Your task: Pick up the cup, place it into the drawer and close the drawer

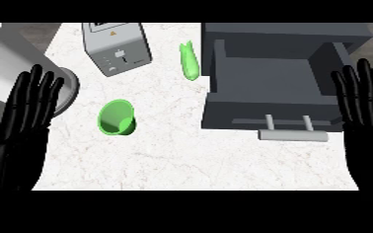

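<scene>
A green cup (116, 118) stands upright on the white marble counter (182, 158), left of centre, its mouth facing up toward me. A dark grey drawer (271, 86) stands pulled open at the right, its inside bare, with a pale bar handle (293, 135) on its front. My left hand (30, 109) rests open at the left edge, fingers up, well left of the cup. At the right edge, beside the drawer, my right hand (354, 96) rests open with fingers up.
A grey toaster-like appliance (116, 47) stands at the back, left of centre. A green cucumber-like vegetable (189, 60) lies between it and the drawer. A large grey round object (29, 64) sits at the far left behind my left hand.
</scene>
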